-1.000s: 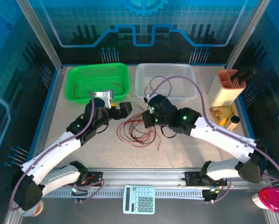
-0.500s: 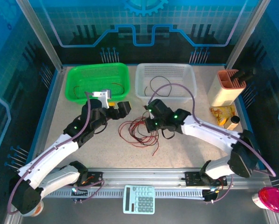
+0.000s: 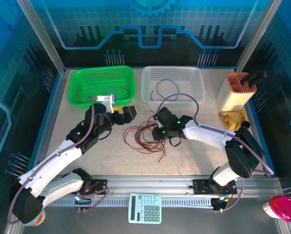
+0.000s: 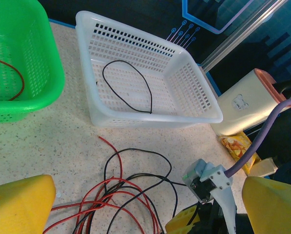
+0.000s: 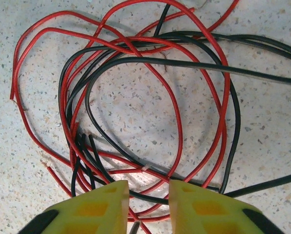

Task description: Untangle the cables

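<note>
Down at the near edge, a calculator [image 3: 145,208] is sitting by the rail between the two arm bases. Moving up the speckled table [image 3: 194,158], the cables [image 3: 141,139] are lying in one loose bunch at the middle: hair-thin red and black strands looping over and through each other, with one red tail trailing out toward the near side. The right pincer [image 3: 158,132] is pressing in at the bunch's right edge. From its wrist camera, the yellow fingers are standing a narrow gap apart [image 5: 148,187], with red and black cables [image 5: 135,97] crossing under and between the tips. The left pincer [image 3: 128,113] is hovering just left of the bunch, fingers spread wide [image 4: 147,195] and holding nothing, the tangle [image 4: 121,195] showing below between them. Farther back, the green basket [image 3: 102,85] is carrying a red strand [image 4: 16,78], and the white basket [image 3: 173,84] beside it is holding a black loop [image 4: 128,85]. A beige holder [image 3: 239,90] is standing to the far right.
</note>
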You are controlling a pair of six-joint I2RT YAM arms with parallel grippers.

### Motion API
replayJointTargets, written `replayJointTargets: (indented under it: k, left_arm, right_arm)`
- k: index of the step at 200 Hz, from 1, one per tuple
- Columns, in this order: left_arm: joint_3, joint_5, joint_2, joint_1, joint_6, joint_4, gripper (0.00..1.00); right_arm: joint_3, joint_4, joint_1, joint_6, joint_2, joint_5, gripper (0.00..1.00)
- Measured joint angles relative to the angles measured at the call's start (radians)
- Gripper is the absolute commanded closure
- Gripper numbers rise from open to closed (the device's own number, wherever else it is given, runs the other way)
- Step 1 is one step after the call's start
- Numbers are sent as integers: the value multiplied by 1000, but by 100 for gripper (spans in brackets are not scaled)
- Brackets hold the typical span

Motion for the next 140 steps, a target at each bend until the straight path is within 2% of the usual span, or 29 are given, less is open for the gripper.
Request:
replayJointTargets:
  k: [20, 79, 140]
  left_arm:
    - [0, 0, 0, 1, 0, 0, 1]
    - [0, 0, 2, 6, 0, 1, 1]
    - [-5, 32, 50, 8, 0, 33, 1]
  right_arm:
    - [0, 7, -7, 4, 0, -1, 100]
    - [36, -23, -56, -13, -62, -54, 100]
    - [446, -99, -113, -90, -142, -195, 100]
